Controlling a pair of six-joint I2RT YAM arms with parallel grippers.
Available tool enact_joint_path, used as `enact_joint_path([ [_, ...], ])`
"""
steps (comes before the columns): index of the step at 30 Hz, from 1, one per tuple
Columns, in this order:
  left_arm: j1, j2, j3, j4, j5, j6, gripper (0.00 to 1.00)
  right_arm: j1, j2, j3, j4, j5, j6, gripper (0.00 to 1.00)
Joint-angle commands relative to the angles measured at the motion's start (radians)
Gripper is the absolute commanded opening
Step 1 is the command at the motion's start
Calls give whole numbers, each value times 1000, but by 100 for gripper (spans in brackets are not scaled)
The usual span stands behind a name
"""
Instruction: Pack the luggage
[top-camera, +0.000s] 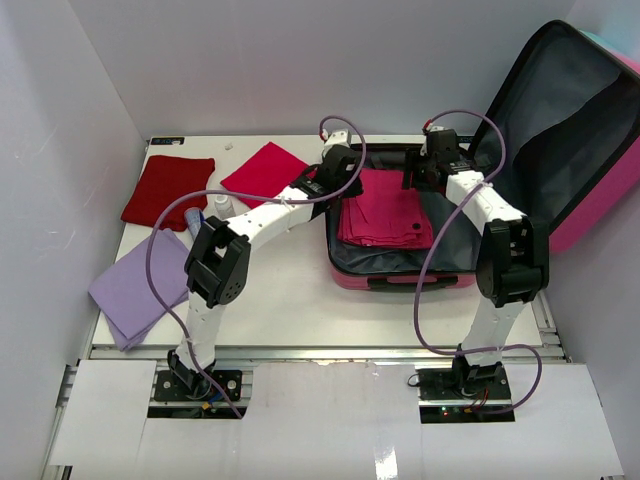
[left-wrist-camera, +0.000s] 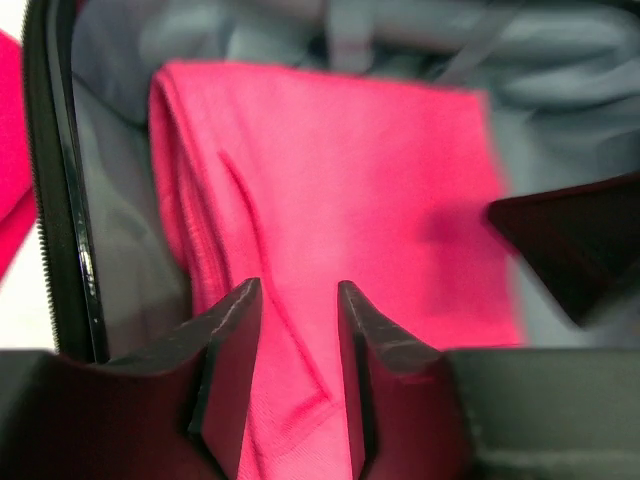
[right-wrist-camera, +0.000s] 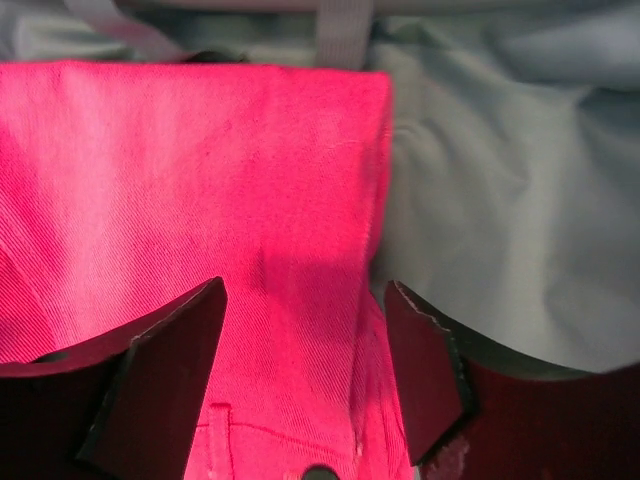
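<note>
The luggage (top-camera: 400, 268) lies open on the table, its pink lid (top-camera: 585, 130) standing up at the right with the grey lining showing. A folded bright pink garment (top-camera: 385, 215) lies inside the base. My left gripper (top-camera: 338, 168) hovers over the garment's far left corner. In the left wrist view its jaws (left-wrist-camera: 298, 300) stand a little apart over the pink garment (left-wrist-camera: 350, 180), holding nothing. My right gripper (top-camera: 436, 160) is over the garment's far right edge. In the right wrist view it (right-wrist-camera: 305, 300) is open wide above the garment (right-wrist-camera: 200, 190) and the grey lining (right-wrist-camera: 500, 200).
On the table left of the luggage lie a dark red cloth (top-camera: 168, 190), a red cloth (top-camera: 264, 172) and a lavender cloth (top-camera: 135, 290). A small white bottle (top-camera: 222, 207) stands near the left arm. White walls enclose the table. The suitcase's black rim (left-wrist-camera: 60, 200) runs beside the left gripper.
</note>
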Motion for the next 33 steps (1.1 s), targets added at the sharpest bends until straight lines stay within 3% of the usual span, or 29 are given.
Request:
enact_joint_path([
  [1, 6, -128, -3, 18, 80, 50, 17, 1, -86, 40, -29, 71, 18, 50],
  [3, 5, -141, -6, 16, 95, 61, 0, 4, -85, 32, -9, 21, 22, 34],
  [7, 6, -190, -38, 4, 68, 69, 0, 16, -47, -7, 29, -46, 40, 21],
  [17, 21, -503, -301, -16, -108, 61, 0, 21, 49, -82, 59, -23, 106, 16],
  [20, 37, -679, -512, 11, -158, 36, 3, 36, 40, -59, 53, -35, 111, 14],
  [27, 71, -965, -787, 18, -277, -61, 1, 229, 50, 94, 87, -116, 34, 12],
  [33, 138, -1044, -895, -17, -307, -129, 0, 301, 197, 226, 32, -92, 49, 11],
])
